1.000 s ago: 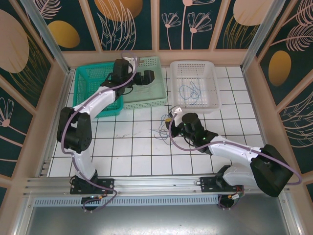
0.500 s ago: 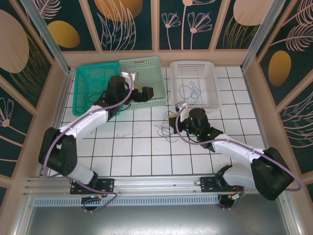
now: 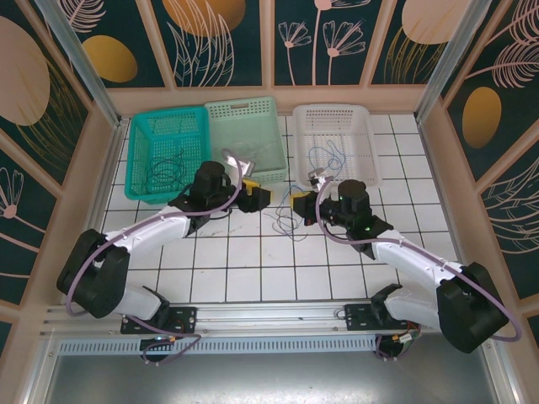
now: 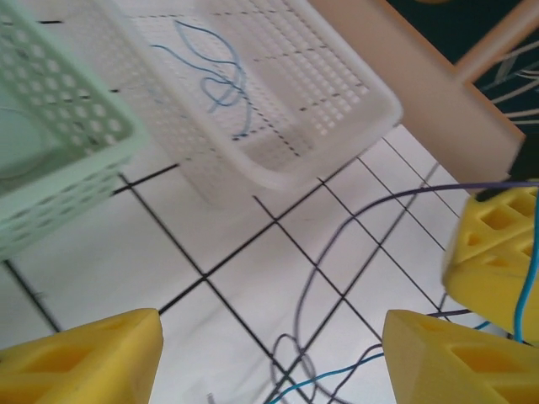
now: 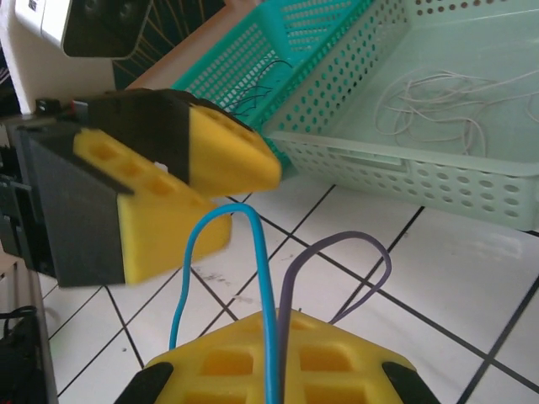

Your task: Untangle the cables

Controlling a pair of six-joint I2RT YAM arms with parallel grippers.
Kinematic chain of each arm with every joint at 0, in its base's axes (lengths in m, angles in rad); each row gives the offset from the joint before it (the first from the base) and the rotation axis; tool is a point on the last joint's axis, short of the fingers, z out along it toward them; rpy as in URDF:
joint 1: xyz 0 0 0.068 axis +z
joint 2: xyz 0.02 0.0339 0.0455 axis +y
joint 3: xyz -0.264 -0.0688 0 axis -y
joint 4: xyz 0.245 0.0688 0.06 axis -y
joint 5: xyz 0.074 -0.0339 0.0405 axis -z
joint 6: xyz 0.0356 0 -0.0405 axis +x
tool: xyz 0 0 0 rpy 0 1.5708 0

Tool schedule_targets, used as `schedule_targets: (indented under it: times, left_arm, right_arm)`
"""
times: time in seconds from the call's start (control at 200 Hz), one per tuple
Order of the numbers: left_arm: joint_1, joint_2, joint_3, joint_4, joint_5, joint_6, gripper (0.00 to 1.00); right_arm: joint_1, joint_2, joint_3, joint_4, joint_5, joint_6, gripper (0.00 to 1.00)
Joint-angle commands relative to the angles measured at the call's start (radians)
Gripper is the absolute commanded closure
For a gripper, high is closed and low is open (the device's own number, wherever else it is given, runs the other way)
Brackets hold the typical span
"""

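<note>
A small tangle of cables lies on the white tiles between my two grippers. My right gripper is shut on a blue cable and a dark purple cable, which arch up over its yellow fingers. My left gripper faces it from the left, open, close to the tangle. In the left wrist view its yellow fingertips stand wide apart, with the dark cable and a blue strand looping on the floor between them.
Three baskets stand at the back. The teal basket holds dark wires, the light green basket holds a pale wire, and the white basket holds a blue wire. Wooden walls enclose the tiled floor.
My left arm has swung from over the green basket to above the floor beside the tangle. My right gripper has risen a little, carrying the cables with it.
</note>
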Motion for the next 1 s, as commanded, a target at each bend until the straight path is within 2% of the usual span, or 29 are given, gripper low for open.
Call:
schedule_targets:
  times: [0.0,0.175,0.4,0.741,0.911,0.996]
  left_arm:
    - [-0.011,0.006,-0.032,0.128,0.070,0.000,0.29]
    - [-0.012,-0.034,-0.062,0.200,0.099,-0.028,0.27]
    - [-0.018,0.012,-0.033,0.262,0.249,-0.068,0.31]
    - [-0.041,0.047,0.010,0.233,0.254,-0.045,0.31]
    - [-0.044,0.071,0.030,0.236,0.263,-0.050,0.37]
    - [-0.049,0.081,0.041,0.239,0.271,-0.049,0.47]
  right_arm:
    - [-0.005,-0.009,0.003,0.039,-0.049,0.006,0.96]
    - [-0.006,-0.015,0.002,-0.022,0.021,-0.039,0.97]
    - [0.001,-0.005,-0.011,-0.004,0.028,-0.037,0.97]
    - [0.013,0.010,-0.006,0.007,0.014,-0.043,0.97]
    - [0.020,0.017,-0.008,0.010,-0.003,-0.043,0.96]
    - [0.021,0.018,-0.010,0.012,-0.007,-0.043,0.96]
